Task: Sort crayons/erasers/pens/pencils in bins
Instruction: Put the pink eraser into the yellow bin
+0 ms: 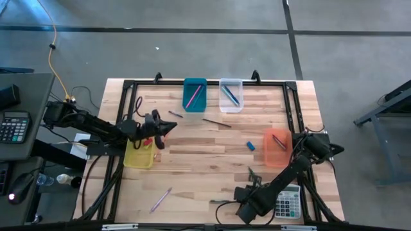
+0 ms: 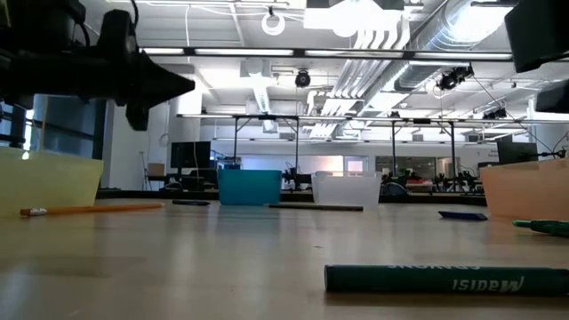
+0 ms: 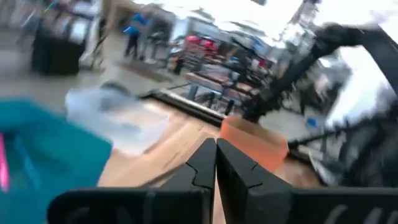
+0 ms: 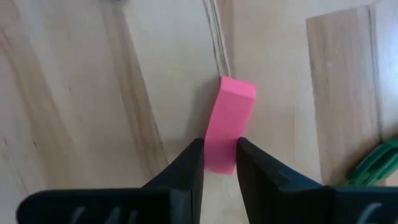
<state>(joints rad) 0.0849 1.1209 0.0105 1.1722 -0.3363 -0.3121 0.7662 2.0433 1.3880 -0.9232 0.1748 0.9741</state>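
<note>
My right pincer pinches a pink eraser near the table's front edge, beside the calculator. My left pincer, fingers pressed together and empty, hovers beside the yellow bin.

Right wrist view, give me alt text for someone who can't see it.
The right claw grips one end of a pink eraser over the light wooden table, its two dark fingers closed against the eraser's sides. Part of a green pen shows at the picture's edge.
</note>
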